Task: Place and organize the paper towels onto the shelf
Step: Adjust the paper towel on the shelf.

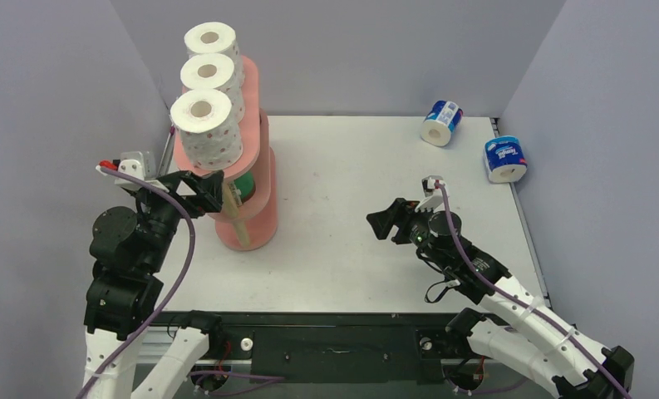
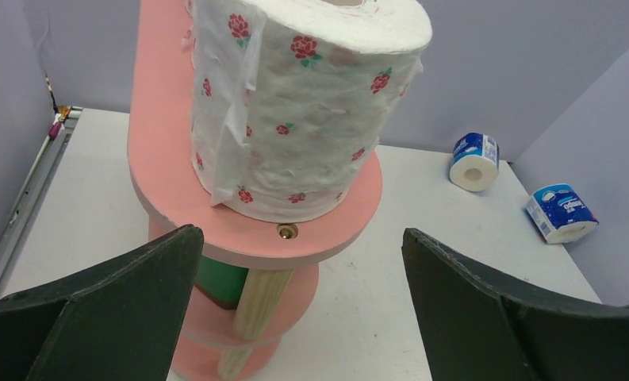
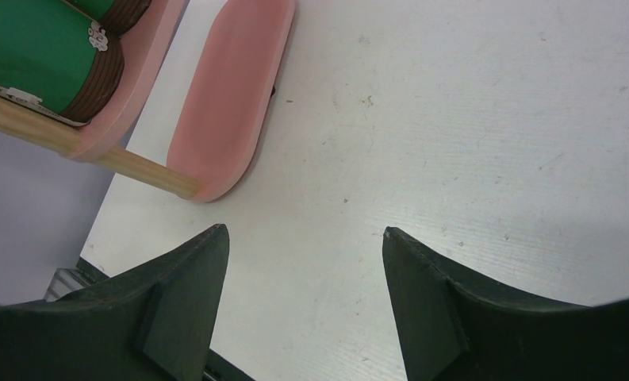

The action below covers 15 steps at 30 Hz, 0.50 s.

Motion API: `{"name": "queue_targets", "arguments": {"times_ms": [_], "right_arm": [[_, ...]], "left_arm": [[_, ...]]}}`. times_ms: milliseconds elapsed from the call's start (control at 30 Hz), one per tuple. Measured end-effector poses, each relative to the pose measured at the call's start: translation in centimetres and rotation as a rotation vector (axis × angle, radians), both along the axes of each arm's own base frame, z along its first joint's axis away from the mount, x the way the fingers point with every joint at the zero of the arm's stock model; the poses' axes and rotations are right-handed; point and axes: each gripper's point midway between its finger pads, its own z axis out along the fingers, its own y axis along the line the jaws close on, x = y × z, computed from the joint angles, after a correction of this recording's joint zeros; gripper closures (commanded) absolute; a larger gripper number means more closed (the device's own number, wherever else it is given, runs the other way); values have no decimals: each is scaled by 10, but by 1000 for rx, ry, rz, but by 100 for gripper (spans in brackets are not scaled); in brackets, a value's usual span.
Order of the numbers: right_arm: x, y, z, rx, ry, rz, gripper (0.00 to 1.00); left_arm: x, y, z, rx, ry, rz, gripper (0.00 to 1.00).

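Left hand (image 1: 203, 193) is released: fingers spread wide, nothing between them. We see it at the near end of the shelf (image 1: 263, 218), level with the top board. In the left wrist view its fingers (image 2: 128, 309) flank that board's near end without touching it, and a wooden post (image 2: 257, 305) stands below.

Three flowered rolls (image 1: 212, 75) stand upright in a row along the top board, packed close together. The nearest one (image 2: 295, 111) sits at the board's near end, clear of the hand.

Green rolls (image 3: 33, 48) sit on the middle board. From above we only catch a sliver (image 1: 244, 186) of one. The right wrist view shows two side by side.

Right hand (image 1: 382, 221) is also released, fingers apart and holding nothing. It hovers over the middle of the counter (image 1: 334, 158), pointing toward the shelf and well apart from it.

Two blue-wrapped rolls are on the counter, far right and off the shelf. One (image 1: 441, 122) lies on its side near the back wall. The other (image 1: 505, 159) is by the right edge; it also lies on its side. They are apart from each other.
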Motion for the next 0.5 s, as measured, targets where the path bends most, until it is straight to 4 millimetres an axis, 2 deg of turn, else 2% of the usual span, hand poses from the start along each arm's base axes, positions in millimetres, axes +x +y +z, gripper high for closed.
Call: {"name": "queue_targets", "arguments": {"times_ms": [167, 500], "right_arm": [[1, 0, -4, -10, 7, 1, 34], [3, 2, -10, -31, 15, 4, 34]], "left_arm": [[15, -2, -10, 18, 8, 3, 4], [37, -10, -11, 72, -13, -11, 4]]}}
